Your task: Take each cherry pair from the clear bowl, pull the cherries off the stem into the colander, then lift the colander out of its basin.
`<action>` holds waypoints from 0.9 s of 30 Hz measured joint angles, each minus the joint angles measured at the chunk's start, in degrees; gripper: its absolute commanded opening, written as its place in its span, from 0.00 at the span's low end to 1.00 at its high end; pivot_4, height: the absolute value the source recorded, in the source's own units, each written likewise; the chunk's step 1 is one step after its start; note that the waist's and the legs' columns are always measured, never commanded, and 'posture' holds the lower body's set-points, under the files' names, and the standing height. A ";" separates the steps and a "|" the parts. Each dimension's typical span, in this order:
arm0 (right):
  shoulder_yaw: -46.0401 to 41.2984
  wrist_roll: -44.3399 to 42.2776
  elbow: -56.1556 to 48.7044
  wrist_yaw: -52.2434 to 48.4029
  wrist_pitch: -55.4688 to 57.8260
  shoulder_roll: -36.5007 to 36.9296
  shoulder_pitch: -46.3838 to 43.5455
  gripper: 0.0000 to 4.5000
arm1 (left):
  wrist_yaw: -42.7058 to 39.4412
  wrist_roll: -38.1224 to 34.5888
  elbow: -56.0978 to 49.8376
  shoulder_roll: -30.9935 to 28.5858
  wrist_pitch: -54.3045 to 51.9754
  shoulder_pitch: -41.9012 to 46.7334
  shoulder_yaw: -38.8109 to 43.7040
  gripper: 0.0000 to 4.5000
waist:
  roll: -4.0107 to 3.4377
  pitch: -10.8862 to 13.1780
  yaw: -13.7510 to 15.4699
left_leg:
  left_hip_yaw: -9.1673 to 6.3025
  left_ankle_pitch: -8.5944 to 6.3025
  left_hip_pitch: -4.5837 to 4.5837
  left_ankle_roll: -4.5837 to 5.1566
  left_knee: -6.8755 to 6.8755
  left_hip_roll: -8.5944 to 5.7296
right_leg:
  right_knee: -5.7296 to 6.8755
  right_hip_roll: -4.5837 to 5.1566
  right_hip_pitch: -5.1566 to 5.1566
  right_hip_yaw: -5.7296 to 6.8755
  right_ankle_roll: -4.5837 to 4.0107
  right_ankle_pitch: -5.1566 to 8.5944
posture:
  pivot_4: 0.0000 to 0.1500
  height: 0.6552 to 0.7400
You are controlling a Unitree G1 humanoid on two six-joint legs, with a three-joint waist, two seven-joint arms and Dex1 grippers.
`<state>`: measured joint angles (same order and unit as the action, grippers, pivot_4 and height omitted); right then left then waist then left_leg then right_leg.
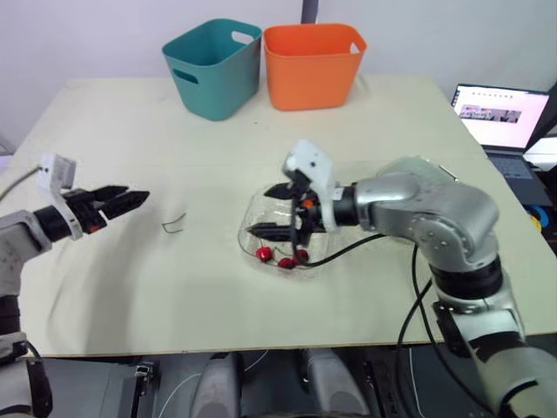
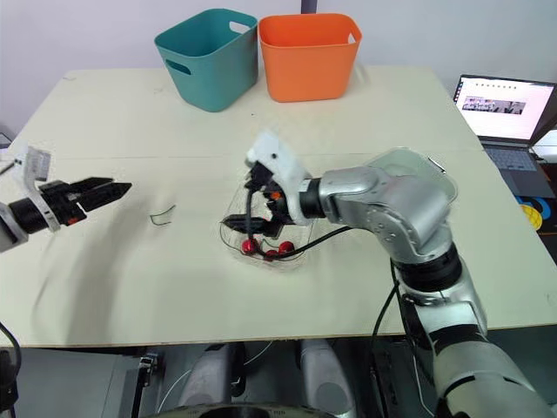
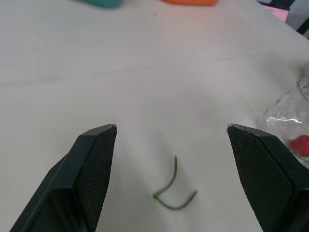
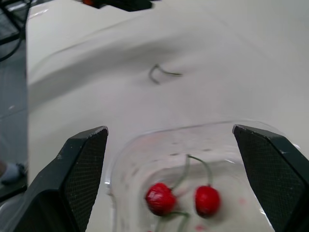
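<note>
The clear bowl (image 1: 247, 216) rests on the table right of centre, with red cherries (image 1: 264, 254) on green stems lying in its bottom. In the right wrist view two cherries (image 4: 161, 199) sit close together below the fingers. My right gripper (image 1: 261, 211) hangs open well above the bowl and the cherries, holding nothing. A bare green stem (image 1: 174, 225) lies on the table to the bowl's left. Over the table's left side my left gripper (image 1: 135, 197) is open and empty, pointing toward that stem (image 3: 173, 193).
A teal tub (image 1: 213, 65) and an orange tub (image 1: 313, 63) stand side by side at the table's far edge. Off the table's right side sits an open laptop (image 1: 503, 117). A second clear container (image 1: 431, 167) shows behind my right arm.
</note>
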<state>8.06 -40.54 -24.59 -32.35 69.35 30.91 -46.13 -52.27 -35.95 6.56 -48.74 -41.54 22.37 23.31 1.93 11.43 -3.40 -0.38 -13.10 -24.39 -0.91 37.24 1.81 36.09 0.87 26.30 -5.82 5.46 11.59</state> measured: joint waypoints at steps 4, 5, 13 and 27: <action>-7.36 0.16 -0.64 -0.63 -2.85 4.77 5.92 1.00 | 5.04 -4.53 -12.56 5.96 -1.45 0.65 0.18 1.00 | 0.02 -0.01 0.61 | 0.04 0.00 0.00 0.00 0.03 -0.03 | -0.04 0.01 -0.06 -0.04 0.18 -0.10 | 1.00 1.00; -9.49 -0.22 -0.81 -0.80 -2.90 6.27 7.65 1.00 | 6.53 -6.08 -15.96 7.46 -2.54 0.68 -0.19 1.00 | 0.02 -0.01 0.73 | 0.04 0.00 0.01 0.00 0.04 -0.03 | -0.03 0.00 -0.07 -0.04 0.19 -0.10 | 1.00 1.00; -19.90 -3.02 -2.82 -1.45 -2.69 12.86 14.75 1.00 | 15.71 -10.94 -31.92 13.73 -5.59 0.49 -5.81 1.00 | 0.02 -0.01 0.25 | 0.03 0.00 0.26 0.01 0.00 0.02 | 0.07 -0.22 -0.16 -0.18 0.18 -0.10 | 1.00 1.00; -9.68 -7.23 -4.68 -0.55 2.70 11.84 7.67 1.00 | 23.32 -6.99 -39.50 14.59 -2.77 -10.75 -9.07 1.00 | 0.02 -0.01 -0.60 | 0.03 0.00 0.27 0.01 -0.03 0.01 | 0.04 -0.22 -0.19 -0.20 -0.01 0.02 | 1.00 1.00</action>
<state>-1.62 -47.77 -29.27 -32.90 72.05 42.75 -38.45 -28.95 -42.94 -32.93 -34.15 -44.32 11.62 14.25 1.95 11.42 -4.00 -0.35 -13.10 -24.13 -0.90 37.21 1.82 36.13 0.65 26.11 -6.02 5.45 11.61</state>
